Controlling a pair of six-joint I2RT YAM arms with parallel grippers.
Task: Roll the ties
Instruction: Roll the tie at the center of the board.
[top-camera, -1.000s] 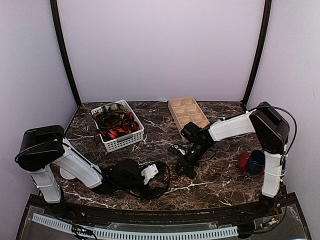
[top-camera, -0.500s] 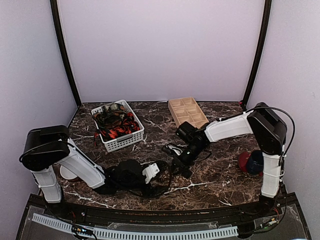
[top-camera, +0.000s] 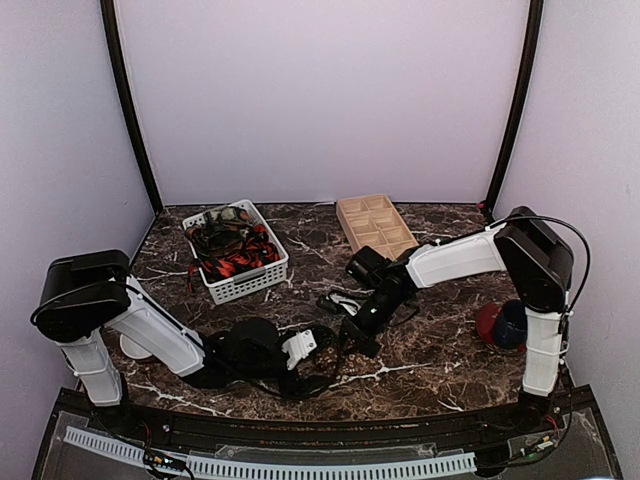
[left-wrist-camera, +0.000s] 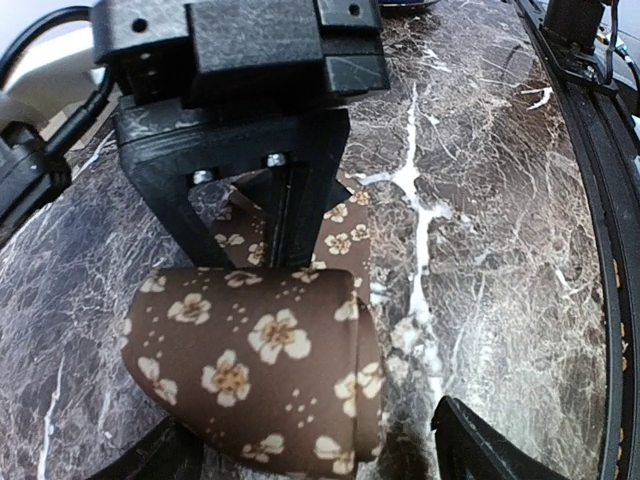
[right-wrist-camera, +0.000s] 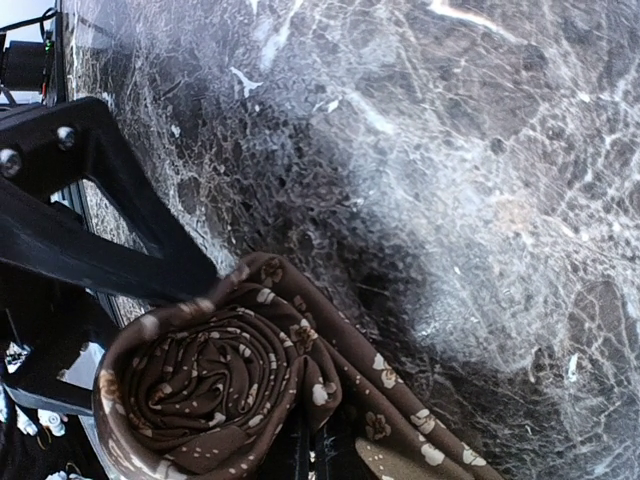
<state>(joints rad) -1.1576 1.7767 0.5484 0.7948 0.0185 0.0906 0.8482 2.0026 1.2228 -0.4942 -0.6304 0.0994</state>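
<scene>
**Back-left corner of the tabletop (top-camera: 450, 350).** A white basket (top-camera: 250, 285) held the other ties (top-camera: 230, 250), red-and-black, in a loose heap.

**Near the front edge, about mid-width.** The left gripper (left-wrist-camera: 315, 450) stood with its jaws wide apart, one finger on either side of the brown tie (left-wrist-camera: 250, 370). Whether they touched it could not be told. The tie, printed with small flowers, was wound into a thick coil lying on the marble, with a short tail trailing from it. The right gripper (left-wrist-camera: 283, 235) was closed, apparently pinching fabric at the coil's end.

**Back edge, right of centre.** A wooden tray (top-camera: 375, 225).

**Step judged.** Late winding of this tie. The next move probably called for the left jaws to close on the coil before the right let go, lest it spring loose.

**Writing.** No brand, label or lettering was legible.
</scene>
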